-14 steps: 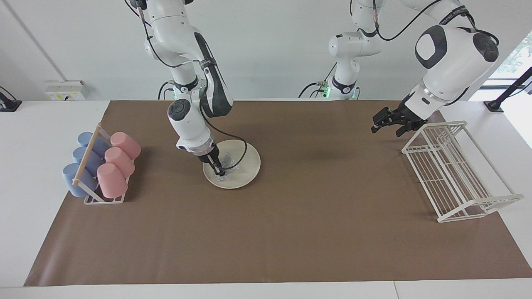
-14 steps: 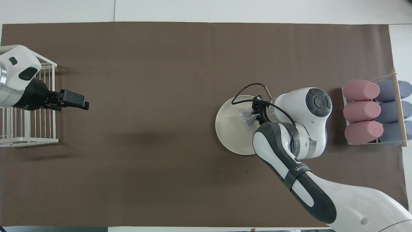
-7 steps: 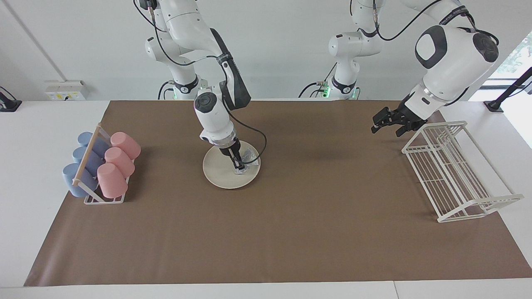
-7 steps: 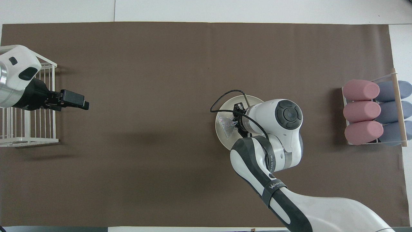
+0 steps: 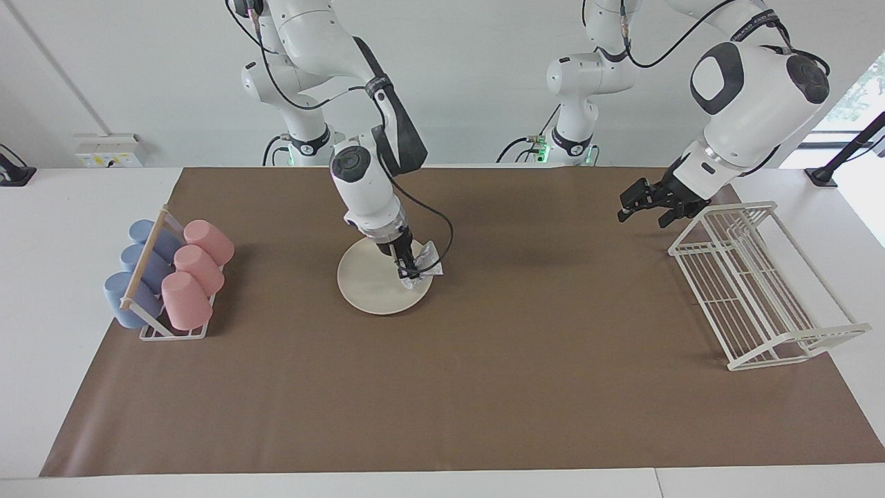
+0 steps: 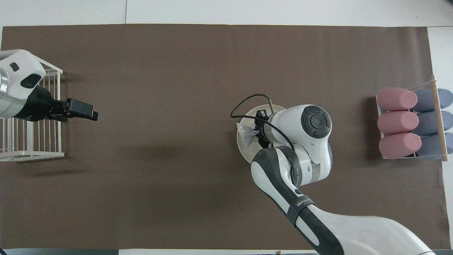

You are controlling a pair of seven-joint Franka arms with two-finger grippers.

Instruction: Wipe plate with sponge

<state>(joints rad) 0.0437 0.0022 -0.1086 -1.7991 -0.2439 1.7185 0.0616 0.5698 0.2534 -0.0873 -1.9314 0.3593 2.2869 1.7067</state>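
Observation:
The cream-white plate lies on the brown mat, toward the right arm's end of the table. It also shows in the overhead view, mostly covered by the right arm. My right gripper is shut on the silvery-grey sponge and holds it just above the plate's rim, on the side toward the left arm's end. The sponge hangs a little over that rim. My left gripper is open and empty, waiting in the air beside the white wire rack.
A white wire rack stands at the left arm's end of the table. A cup rack with pink and blue cups stands at the right arm's end. A brown mat covers the table.
My right gripper has dragged the sponge across the plate, from near its middle to its rim toward the left arm's end. The left arm has not moved.

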